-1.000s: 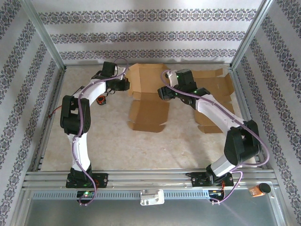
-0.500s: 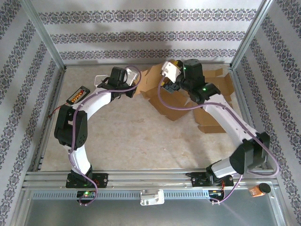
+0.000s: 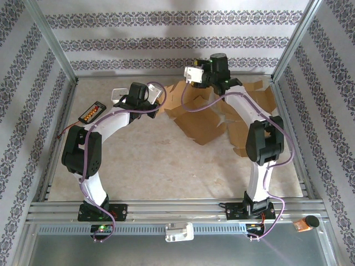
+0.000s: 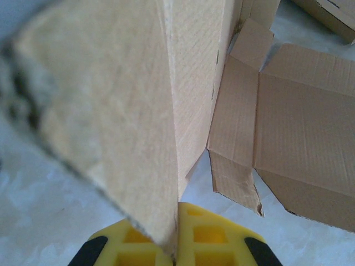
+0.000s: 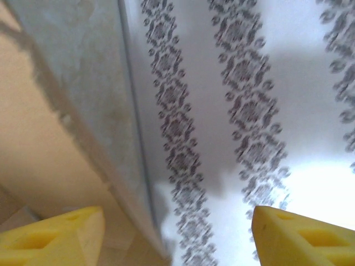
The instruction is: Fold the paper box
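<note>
Brown paper box [image 3: 202, 127], yellow left gripper [image 4: 177, 227], white wall with grey floral stripes [image 3: 166, 44], beige mottled table [image 3: 166, 163]

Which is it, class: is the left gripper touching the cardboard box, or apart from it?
Touching. The left wrist view shows the left gripper with its yellow fingers closed on a flap of the cardboard box.

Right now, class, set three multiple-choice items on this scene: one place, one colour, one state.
1. The handset lies: A near the left wall; B on the box; C under the box.
2. The fingers are: A red; B yellow; C blue.
3. The left tool is: A open; B shut on nothing; C shut on a flap.
A: it lies far left in the top view. B: both wrist views show yellow. C: the flap sits pinched between its fingers.
</note>
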